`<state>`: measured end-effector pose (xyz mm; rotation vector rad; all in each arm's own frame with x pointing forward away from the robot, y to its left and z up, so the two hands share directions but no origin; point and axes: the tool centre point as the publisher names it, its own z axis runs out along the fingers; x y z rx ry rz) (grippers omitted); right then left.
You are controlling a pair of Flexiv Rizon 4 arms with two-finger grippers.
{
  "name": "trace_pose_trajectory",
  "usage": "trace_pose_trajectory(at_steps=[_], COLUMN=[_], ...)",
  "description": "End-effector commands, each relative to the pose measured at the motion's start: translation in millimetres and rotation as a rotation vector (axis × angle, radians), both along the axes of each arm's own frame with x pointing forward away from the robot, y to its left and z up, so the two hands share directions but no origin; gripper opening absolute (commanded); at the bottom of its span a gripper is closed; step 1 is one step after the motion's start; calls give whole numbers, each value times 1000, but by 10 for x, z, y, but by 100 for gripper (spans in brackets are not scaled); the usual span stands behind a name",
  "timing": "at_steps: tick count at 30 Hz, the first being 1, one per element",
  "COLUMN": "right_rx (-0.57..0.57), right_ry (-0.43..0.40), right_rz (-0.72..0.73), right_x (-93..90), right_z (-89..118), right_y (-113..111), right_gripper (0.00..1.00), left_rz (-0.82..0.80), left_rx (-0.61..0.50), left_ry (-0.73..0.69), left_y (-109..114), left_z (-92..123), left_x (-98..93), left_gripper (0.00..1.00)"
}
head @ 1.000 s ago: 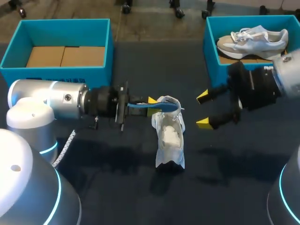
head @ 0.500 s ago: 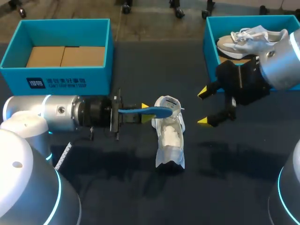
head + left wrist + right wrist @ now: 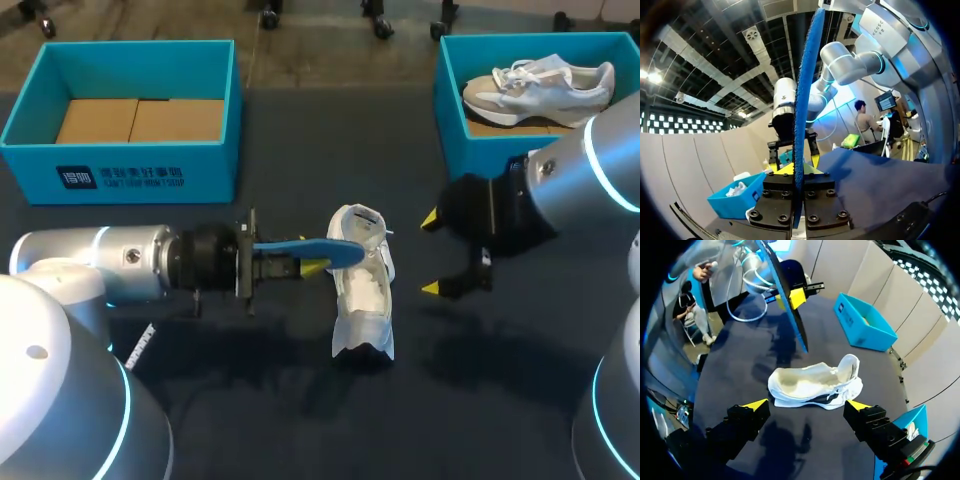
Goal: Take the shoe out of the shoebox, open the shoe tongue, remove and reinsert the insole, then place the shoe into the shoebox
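Head view: the left gripper (image 3: 305, 257) is clamped on the blue insole (image 3: 320, 247), which is held level (edge toward the camera), its free end reaching over the heel opening of the white shoe (image 3: 362, 290). The shoe lies on the dark table (image 3: 250, 400), between the two grippers and outside both boxes. The right gripper (image 3: 432, 253) is spread wide and carries nothing; it stands near the shoe, apart from it. The left shoebox (image 3: 140, 45) and the right shoebox (image 3: 480, 150) sit at the far corners, the right one containing a second shoe (image 3: 540, 85). Left wrist view: the insole (image 3: 802, 100) runs straight out between the fingers of the left gripper (image 3: 798, 172), both pressing it. Right wrist view: the shoe (image 3: 815, 385) lies just ahead of the released right gripper (image 3: 806, 405), touching neither finger; beyond it the insole (image 3: 787, 300) hangs above the table.
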<state>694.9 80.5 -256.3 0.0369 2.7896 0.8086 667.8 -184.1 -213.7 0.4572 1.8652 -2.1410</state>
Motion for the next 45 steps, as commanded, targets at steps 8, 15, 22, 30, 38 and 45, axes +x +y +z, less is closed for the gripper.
trace_pose_trajectory(at_steps=[8, 15, 22, 30, 38, 45], right_rx=[20, 20, -46, -88, -95, -109], right_ry=[39, 39, 43, 22, 30, 35], right_rz=[51, 51, 78, 117, 160, 143], right_x=[80, 80, 147, 297, 376, 373], right_z=[-284, -284, -363, -541, -599, -598], right_y=[173, 173, 230, 359, 412, 412], right_gripper=[100, 100, 100, 100, 100, 100], left_rz=[0, -4, -9, -14, -9, -6], left_rx=[0, 9, 13, 15, 28, 36], left_ry=[17, 20, 21, 9, 11, 12], left_y=[-93, -130, -174, -213, -240, -289], left_z=[-127, -160, -203, -131, -155, -195], left_x=[56, 63, 86, 66, 36, -2], left_gripper=[0, 0, 0, 0, 0, 0])
